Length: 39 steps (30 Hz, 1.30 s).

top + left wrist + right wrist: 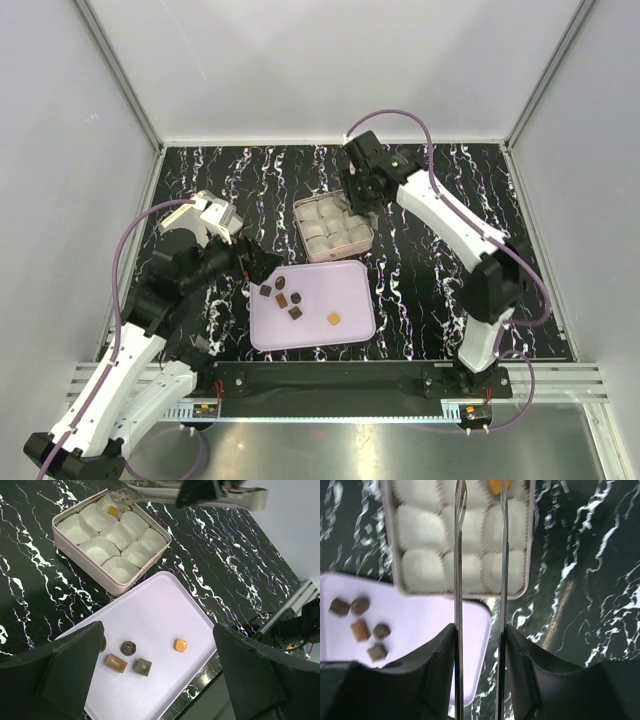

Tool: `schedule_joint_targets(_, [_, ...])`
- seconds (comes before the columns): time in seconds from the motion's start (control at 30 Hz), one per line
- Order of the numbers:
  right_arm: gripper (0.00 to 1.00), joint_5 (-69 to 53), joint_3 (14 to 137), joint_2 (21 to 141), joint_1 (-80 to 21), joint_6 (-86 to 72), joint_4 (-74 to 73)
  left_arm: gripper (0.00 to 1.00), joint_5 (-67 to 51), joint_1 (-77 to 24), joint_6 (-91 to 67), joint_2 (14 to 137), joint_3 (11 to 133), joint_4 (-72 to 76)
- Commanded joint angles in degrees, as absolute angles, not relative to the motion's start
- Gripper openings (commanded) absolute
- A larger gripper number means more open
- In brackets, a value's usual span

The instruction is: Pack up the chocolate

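Standing a moderate gap apart, the 2 long thin metal fingers (457, 580) of the right gripper (481, 487) have nothing clamped between them; white paper cups (420, 520) show through the gap towards their tips. Their tips reach over the far right corner of the square tin (390, 540). An orange chocolate (496, 485) sits in that corner's cup. The right finger crosses in front of this piece in the wrist view, and I cannot tell whether it touches it. The tin holds 9 cups in 3 rows of 3.

The left gripper (157, 630) is spread fully wide, its 2 broad black fingers (75, 675) with nothing between them. It hangs above the far left part of the lilac tray (165, 605).

On that part of the tray lies a cluster of chocolates (362, 627). The right wrist view shows 5 of them, dark brown apart from 1 tan piece. From the left wrist view the left finger hides part of the cluster. A second orange piece (181, 645) lies alone on the tray, apart from the cluster and nearer the tray's right side.

The tray lies just beside the tin, on its near side, both on the black marbled table (430, 250).
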State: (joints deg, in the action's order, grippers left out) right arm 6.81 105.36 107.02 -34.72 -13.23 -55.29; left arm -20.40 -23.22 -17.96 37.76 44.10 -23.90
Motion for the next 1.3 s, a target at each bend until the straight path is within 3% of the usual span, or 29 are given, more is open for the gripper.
schedule_joint_targets(0.0, [0.49, 5.01, 100.58, 97.31, -40.51, -12.3, -59.05, 0.99, -20.83, -22.94, -17.58, 37.71, 44.56, -21.88])
schedule_joint_targets(0.23, [0.49, 2.21, 82.22, 81.68, -52.46, -17.13, -57.14, 0.99, -20.48, -22.85, -17.49, 37.79, 44.56, -21.97])
schedule_joint_targets(0.6, [0.49, -5.44, 60.23, 62.5, -54.93, -22.5, -46.77, 0.99, -18.9, -22.68, -17.31, 38.23, 44.74, -22.5])
schedule_joint_targets(1.27, [0.49, -0.44, 53.0, 58.71, -60.64, -24.95, -46.23, 0.99, -19.07, -19.78, -17.31, 39.38, 44.74, -22.59])
